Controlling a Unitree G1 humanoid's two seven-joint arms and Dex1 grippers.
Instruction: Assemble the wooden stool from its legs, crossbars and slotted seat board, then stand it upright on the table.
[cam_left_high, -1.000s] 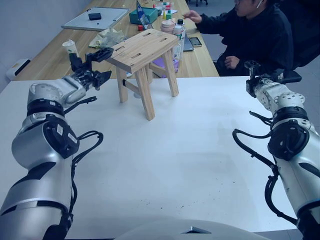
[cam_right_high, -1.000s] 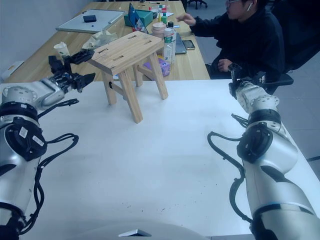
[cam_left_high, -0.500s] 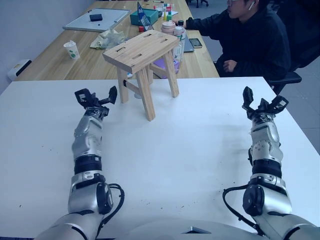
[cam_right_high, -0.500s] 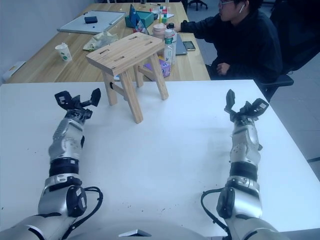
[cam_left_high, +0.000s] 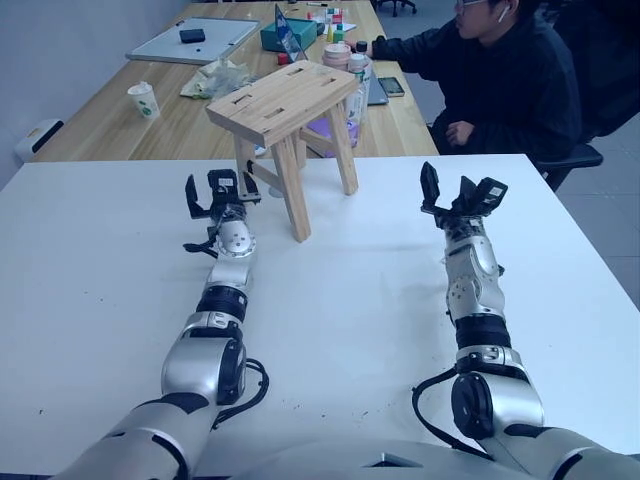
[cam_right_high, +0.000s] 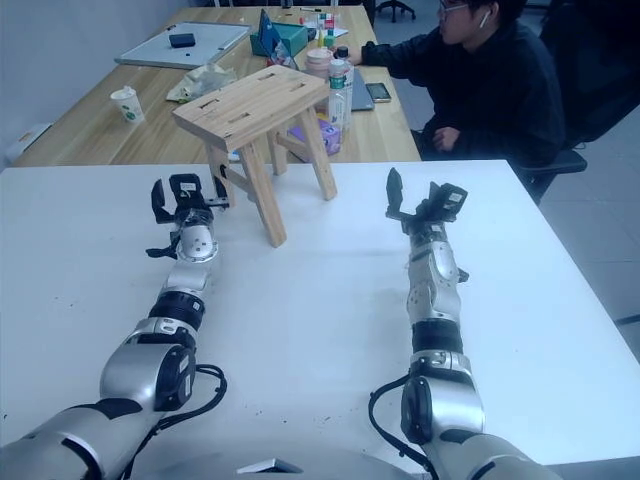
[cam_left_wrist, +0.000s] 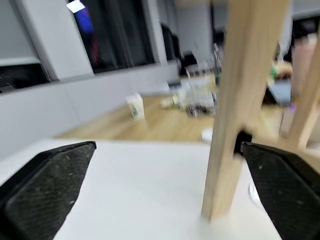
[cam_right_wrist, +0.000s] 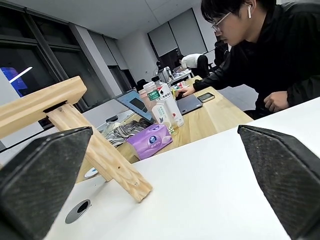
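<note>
**Stool upright, both grippers free**

We see the stool (cam_left_high: 285, 100) fully put together and standing on its four legs on the white table (cam_left_high: 350, 300), towards the far edge and a little to the robot's left of centre. The slotted seat is on top and level, and a crossbar (cam_left_high: 265, 172) joins the legs on the left side.

The left gripper (cam_left_high: 218, 195) is low over the table, just beside the stool's near left leg (cam_left_wrist: 235, 110). Its fingers (cam_left_wrist: 47, 185) are spread wide and hold nothing. In the left wrist view the leg stands ahead of the gap between them; we cannot tell whether the nearer finger touches it.

The right gripper (cam_left_high: 458, 200) is raised over the table to the right of the stool and apart from it. Its fingers (cam_right_wrist: 285, 175) are also wide apart and hold nothing. The right wrist view looks past them to a splayed leg (cam_right_wrist: 100, 155) and the seat edge above it.

A wooden desk (cam_left_high: 100, 130) stands behind the table, with a paper cup (cam_left_high: 144, 100) on it.
</note>
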